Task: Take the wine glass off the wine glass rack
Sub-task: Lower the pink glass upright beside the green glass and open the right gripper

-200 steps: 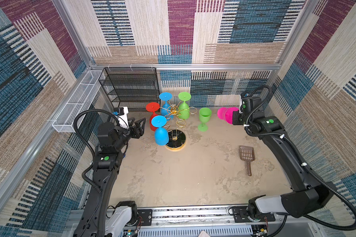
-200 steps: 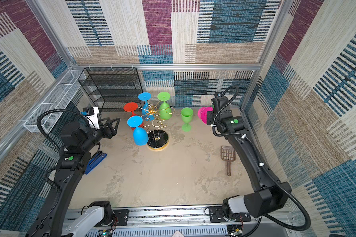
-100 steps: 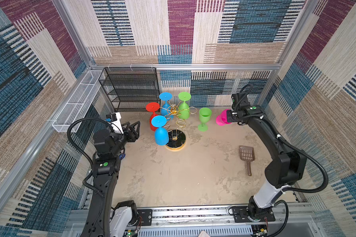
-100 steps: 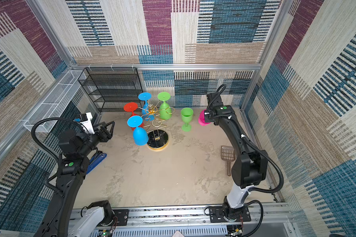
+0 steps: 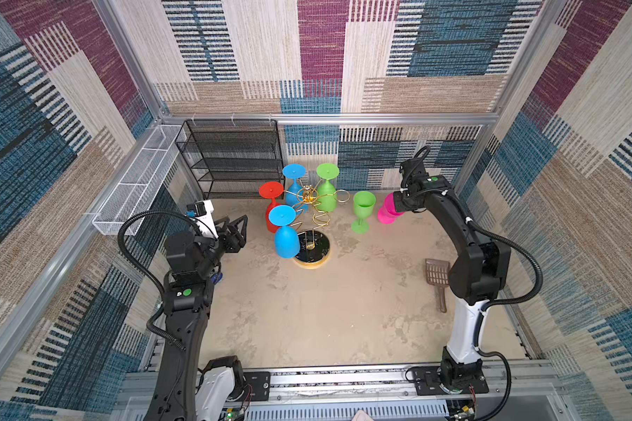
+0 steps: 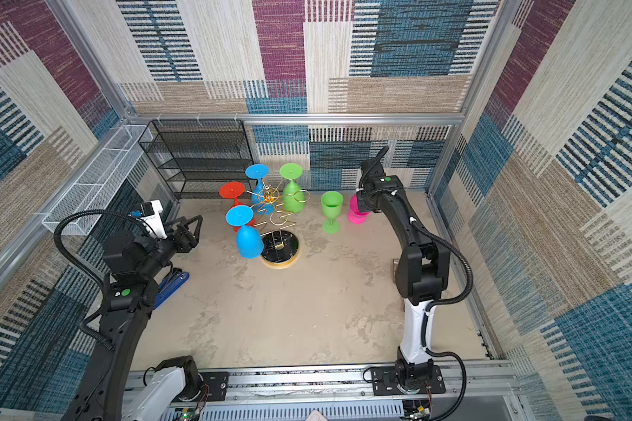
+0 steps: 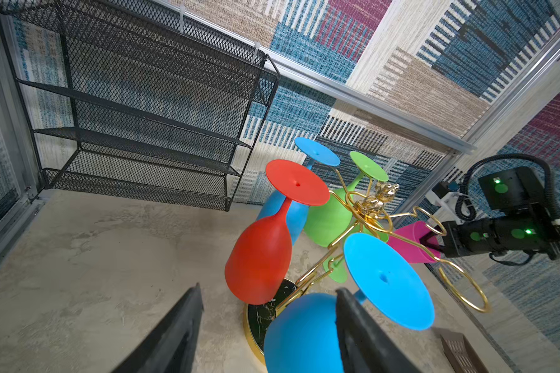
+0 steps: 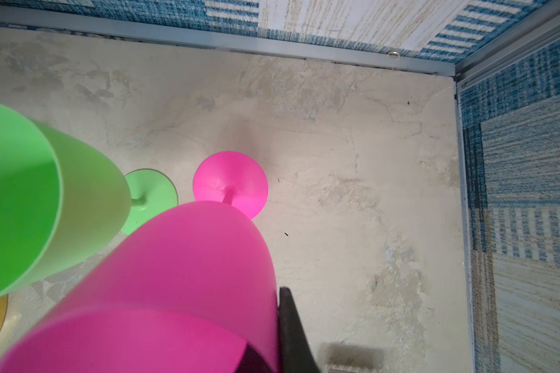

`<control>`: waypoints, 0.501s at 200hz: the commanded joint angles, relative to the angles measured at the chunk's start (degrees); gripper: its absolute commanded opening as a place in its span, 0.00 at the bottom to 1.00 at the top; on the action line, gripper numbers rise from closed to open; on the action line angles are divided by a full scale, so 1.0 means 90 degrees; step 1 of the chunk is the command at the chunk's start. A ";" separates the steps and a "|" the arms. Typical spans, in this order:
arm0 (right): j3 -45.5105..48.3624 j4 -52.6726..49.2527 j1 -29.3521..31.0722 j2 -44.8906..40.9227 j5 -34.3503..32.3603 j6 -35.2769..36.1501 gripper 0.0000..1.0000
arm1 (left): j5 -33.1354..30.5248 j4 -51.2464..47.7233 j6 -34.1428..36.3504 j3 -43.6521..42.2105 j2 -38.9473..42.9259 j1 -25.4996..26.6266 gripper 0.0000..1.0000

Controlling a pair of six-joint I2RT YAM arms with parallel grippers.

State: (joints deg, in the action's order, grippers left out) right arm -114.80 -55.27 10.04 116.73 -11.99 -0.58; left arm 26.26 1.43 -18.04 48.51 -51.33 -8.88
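Wine glass rack [image 5: 306, 193], a slim gold wire stand with looped arms around a central post, stands on its round black gold-rimmed base [image 5: 316, 252] toward the back of the mottled beige tabletop [image 5: 307, 313], between the two arms. Six smooth, opaque plastic stemmed glasses are counted. Four hang bowl-down from the loops: the near blue wine glass [image 5: 286, 240], the far blue wine glass [image 5: 293, 197], the red wine glass [image 5: 271, 190] and the hanging green wine glass [image 5: 326, 198]. Two are off the rack, to its right: the upright green wine glass [image 5: 363, 206] standing on its foot, and just beside it the pink wine glass [image 5: 385, 215]. Two gold loops are seen bare. The right gripper [image 7: 430, 239] is clamped on the pink glass's rim, one finger [image 8: 291, 326] outside the wall and one inside; whether the pink foot touches the table cannot be told. The left gripper [image 5: 241, 230] holds nothing, its jaws well parted, aimed at the near blue glass and apart from it. One black mesh shelf unit [image 5: 230, 156] stands against the back wall, one long white mesh basket [image 5: 135, 189] hangs on the left rail, and one brown slotted scoop [image 5: 436, 279] lies flat near the right arm.
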 commanded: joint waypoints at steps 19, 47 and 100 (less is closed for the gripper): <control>-0.0670 -0.0468 -0.0008 0.0524 -0.0027 0.0078 0.00 | 0.0133 0.0232 -0.0132 -0.0029 -0.0020 -0.0026 0.67; -0.1071 -0.0767 -0.0017 0.0863 -0.0040 0.0093 0.00 | 0.0118 0.0192 -0.0107 -0.0019 -0.0039 -0.0038 0.67; -0.1476 -0.1041 -0.0013 0.1179 -0.0031 0.0142 0.08 | 0.0148 0.0232 -0.0163 -0.0028 -0.0077 -0.0041 0.67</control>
State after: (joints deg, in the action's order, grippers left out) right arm -126.72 -62.96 9.82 126.52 -12.16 0.14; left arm 27.20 1.45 -18.24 48.36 -51.88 -9.21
